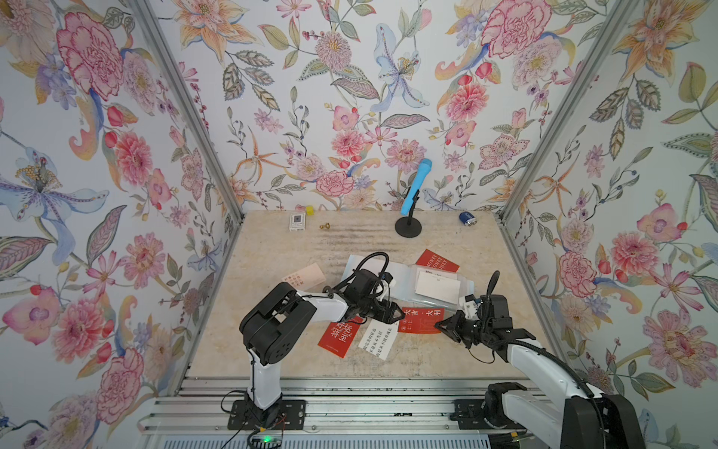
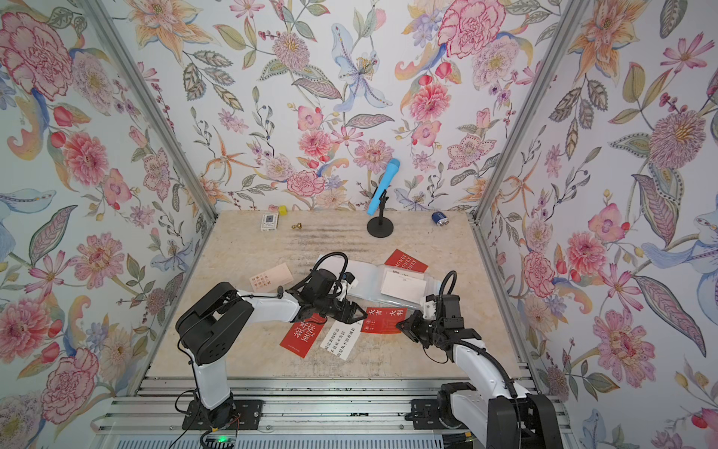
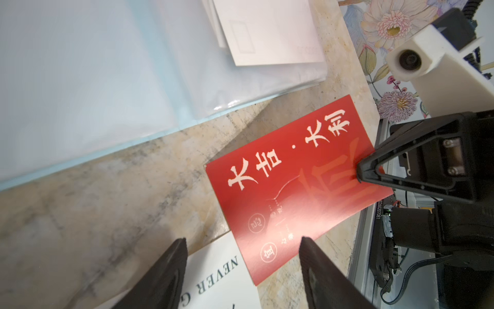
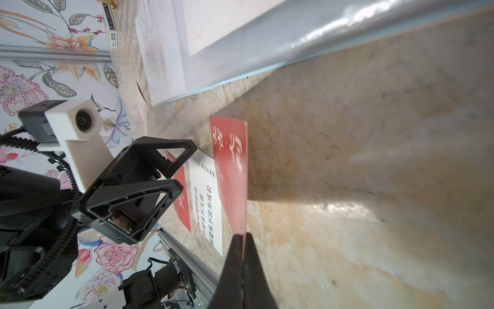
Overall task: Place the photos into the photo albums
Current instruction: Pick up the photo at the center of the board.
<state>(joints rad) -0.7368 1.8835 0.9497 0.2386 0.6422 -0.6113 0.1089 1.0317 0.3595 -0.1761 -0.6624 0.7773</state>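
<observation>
Marble tabletop (image 3: 107, 200), red card (image 3: 288, 182) edge pinched by right gripper (image 3: 359, 171)

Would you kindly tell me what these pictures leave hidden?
Photo album: page partly behind the left arm, both top views.
White card: English line cut off, left wrist view's edge.
Held red card: pale character partly behind the right pincer, left wrist view.
Other red card: lettering partly under the left arm, both top views.

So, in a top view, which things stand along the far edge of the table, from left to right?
Small white box with a black square, small yellow cube, small brass-coloured piece, black round stand holding a blue microphone, blue cylinder with a silver end.
</observation>
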